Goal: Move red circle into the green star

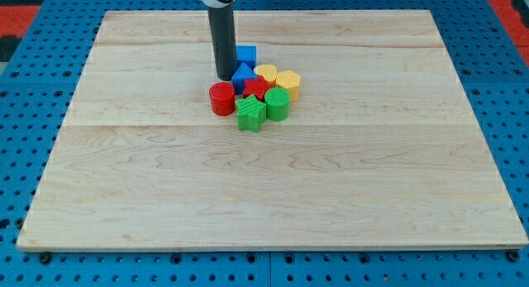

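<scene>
The red circle (221, 98) stands on the wooden board (273, 188), at the left side of a tight cluster of blocks near the board's upper middle. The green star (250, 112) lies just right of it and slightly toward the view's bottom, touching or nearly touching it. My tip (225, 76) is right above the red circle, toward the view's top, close to it and beside a blue block (242, 77).
The cluster also holds a red block (256, 88), a green round block (277, 105), a yellow block (266, 73), a yellow hexagon-like block (288, 83) and a blue cube (246, 55). Blue pegboard (33, 88) surrounds the board.
</scene>
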Tool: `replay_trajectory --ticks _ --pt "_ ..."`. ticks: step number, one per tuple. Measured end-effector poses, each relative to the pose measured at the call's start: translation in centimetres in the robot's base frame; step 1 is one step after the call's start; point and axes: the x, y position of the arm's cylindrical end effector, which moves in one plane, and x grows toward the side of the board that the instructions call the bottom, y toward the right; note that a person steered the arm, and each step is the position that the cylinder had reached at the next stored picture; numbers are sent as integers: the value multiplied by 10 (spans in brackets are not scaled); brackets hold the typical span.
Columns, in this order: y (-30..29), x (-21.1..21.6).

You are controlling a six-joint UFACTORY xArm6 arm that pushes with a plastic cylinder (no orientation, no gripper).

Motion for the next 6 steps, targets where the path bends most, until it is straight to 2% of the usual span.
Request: replay_trajectory --ticks 1,3,4,6 --pt "-35 -3" --pt "-42 1" --pt "-42 30" --pt "-42 32"
